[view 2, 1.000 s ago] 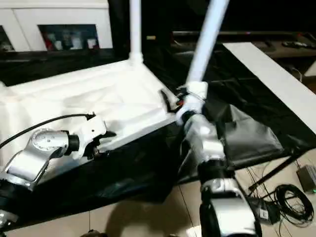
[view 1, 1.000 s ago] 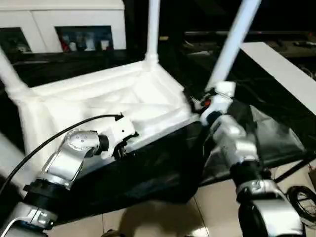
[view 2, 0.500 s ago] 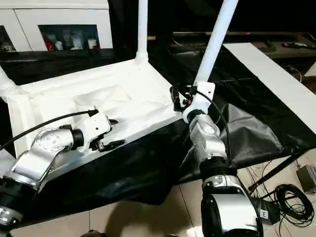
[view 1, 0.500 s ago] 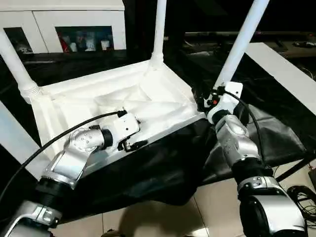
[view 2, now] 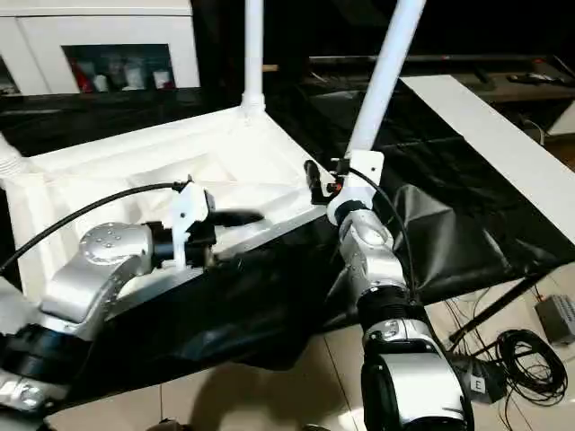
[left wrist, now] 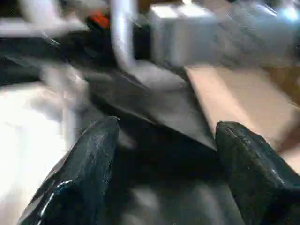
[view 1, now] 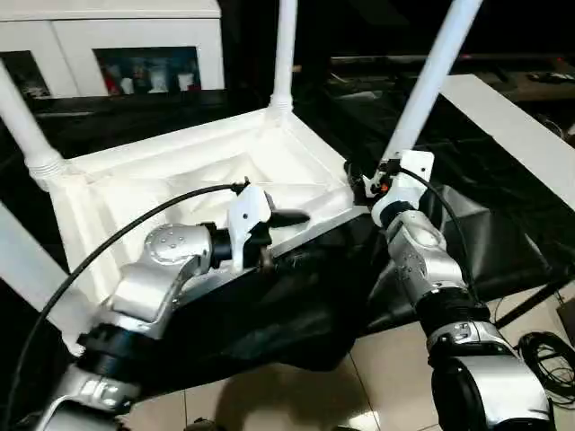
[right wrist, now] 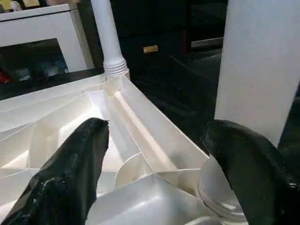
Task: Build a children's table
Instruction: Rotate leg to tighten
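children's table top (view 1: 180,189) lies upside down on a black-draped tabletop (view 2: 467,206), ribbed underside up, with white legs rising from its corner sockets. one leg (view 1: 285,49) stands at the far corner, one (view 1: 22,121) at the far left corner, and a third (view 2: 382,76) rises slanted at the near right corner, just beyond the right hand (right wrist: 154,173). in the right wrist view that hand's two black fingers (right wrist: 70,173) stand wide apart with nothing between them, one over the ribbed interior and the other in front of the near leg's ringed base, so it is open and gripping nothing. the left hand (left wrist: 161,154) hovers over the near edge of the top, its fingers spread and empty as well; what lies past them in its wrist view is smeared, probably the black cloth and the floor.

the step in hand looks like fitting or seating the legs. a white slanted piece (view 1: 27,269) at the picture's left edge may be the fourth leg, though i cannot tell for sure. the slanted near right leg seems the one to attend to: the next move calls for the right hand to close round its lower part, just above the ringed collar, and press it straight into the socket, while the left hand steadies the rim so the top does not slide on the cloth.
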Robot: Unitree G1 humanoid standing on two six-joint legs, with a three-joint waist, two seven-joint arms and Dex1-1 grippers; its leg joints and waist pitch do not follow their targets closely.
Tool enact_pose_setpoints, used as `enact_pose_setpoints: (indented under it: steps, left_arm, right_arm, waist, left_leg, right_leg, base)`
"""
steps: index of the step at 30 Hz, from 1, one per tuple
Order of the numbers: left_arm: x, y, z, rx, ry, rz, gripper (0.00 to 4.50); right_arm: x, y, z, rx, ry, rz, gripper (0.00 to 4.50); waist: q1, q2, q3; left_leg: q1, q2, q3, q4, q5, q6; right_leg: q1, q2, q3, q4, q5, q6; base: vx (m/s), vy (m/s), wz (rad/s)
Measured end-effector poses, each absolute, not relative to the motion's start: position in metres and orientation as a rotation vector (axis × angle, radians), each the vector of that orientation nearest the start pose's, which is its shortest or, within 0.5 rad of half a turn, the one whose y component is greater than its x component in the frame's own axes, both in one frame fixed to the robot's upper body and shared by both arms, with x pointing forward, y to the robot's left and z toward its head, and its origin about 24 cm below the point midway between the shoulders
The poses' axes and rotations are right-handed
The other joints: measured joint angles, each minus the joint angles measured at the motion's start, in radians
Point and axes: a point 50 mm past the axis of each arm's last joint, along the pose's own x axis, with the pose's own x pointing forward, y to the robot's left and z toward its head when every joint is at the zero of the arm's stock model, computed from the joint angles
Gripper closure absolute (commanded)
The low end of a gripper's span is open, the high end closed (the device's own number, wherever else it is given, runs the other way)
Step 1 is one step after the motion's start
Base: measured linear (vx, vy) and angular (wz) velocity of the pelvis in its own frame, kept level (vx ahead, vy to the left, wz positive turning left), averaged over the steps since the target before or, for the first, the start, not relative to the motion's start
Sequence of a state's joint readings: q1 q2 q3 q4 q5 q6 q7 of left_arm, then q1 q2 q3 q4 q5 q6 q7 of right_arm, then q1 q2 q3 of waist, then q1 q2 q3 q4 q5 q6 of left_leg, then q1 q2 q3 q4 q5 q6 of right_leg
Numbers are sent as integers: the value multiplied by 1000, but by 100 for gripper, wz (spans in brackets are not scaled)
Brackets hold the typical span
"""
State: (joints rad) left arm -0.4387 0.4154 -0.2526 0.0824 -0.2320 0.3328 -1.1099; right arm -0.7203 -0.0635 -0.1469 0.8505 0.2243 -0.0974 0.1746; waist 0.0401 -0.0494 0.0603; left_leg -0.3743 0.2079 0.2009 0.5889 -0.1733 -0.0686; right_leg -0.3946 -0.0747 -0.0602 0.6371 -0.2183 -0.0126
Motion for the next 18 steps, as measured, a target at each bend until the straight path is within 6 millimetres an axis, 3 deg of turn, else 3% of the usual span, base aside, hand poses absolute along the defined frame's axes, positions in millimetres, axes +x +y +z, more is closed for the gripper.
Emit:
enact_pose_setpoints:
  steps: [5, 13, 18]
  left_arm:
    - [284, 146, 73, 451, 487, -1268, 83]
    - [291, 152, 72, 562, 514, -1140, 83]
    - [301, 165, 74, 661, 534, -1037, 83]
  right_arm:
    - [375, -136, 71, 202, 54, 167, 63]
    - [378, -138, 77, 203, 34, 158, 63]
    - [378, -152, 77, 197, 30, 98, 63]
  waist:
    - [-3, 0, 0]
    - [-6, 0, 0]
    - [-9, 0, 0]
  left_leg:
    - [-1, 0, 0, 3, 1, -1]
    - [0, -1, 0, 4, 3, -4]
    - [0, 0, -2, 4, 4, -5]
  right_leg:
    - [-1, 0, 2, 3, 0, 0]
    - [-4, 0, 3, 9, 0, 0]
    - [-4, 2, 4, 10, 1, 1]
  base:
    - [0, 0, 0]
    - [0, 0, 0]
    - [0, 0, 0]
